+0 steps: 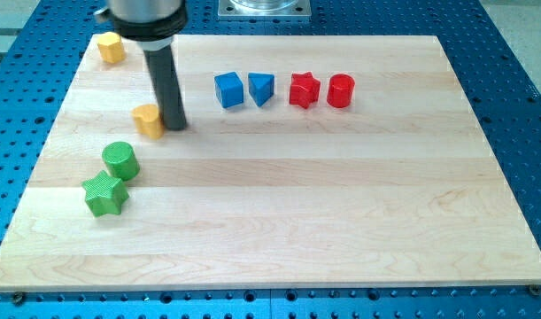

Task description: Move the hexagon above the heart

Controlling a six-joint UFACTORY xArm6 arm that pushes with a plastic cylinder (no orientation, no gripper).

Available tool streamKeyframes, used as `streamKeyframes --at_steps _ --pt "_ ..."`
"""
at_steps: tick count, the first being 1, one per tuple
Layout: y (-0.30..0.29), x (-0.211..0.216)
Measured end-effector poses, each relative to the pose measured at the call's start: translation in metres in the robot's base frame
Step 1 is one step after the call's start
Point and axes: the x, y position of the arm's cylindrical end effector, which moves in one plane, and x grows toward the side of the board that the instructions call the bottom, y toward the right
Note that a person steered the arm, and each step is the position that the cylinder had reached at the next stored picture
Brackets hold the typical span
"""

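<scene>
A yellow hexagon block [111, 47] sits near the board's top left corner. A yellow heart block [149, 120] lies lower and a little to the right of it. My tip [175, 125] rests on the board right beside the heart's right side, touching or nearly touching it. The rod rises from there up to the view's top edge. The hexagon is well apart from the tip, up and to the left.
A green cylinder [120, 160] and a green star [104, 194] lie at the left, below the heart. A blue cube [228, 89], a blue triangle [261, 89], a red star [304, 89] and a red cylinder [340, 90] form a row at the upper middle. The wooden board [341, 204] lies on a blue perforated table.
</scene>
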Motion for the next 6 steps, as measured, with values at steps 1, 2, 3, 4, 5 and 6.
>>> streamKeyframes --at_steps 1,2,3,4,5,6 --pt "-0.017 0.002" --pt "-0.02 0.007" --pt "-0.009 0.033" --pt "-0.008 0.077" --pt "-0.012 0.087" --pt "-0.013 0.085"
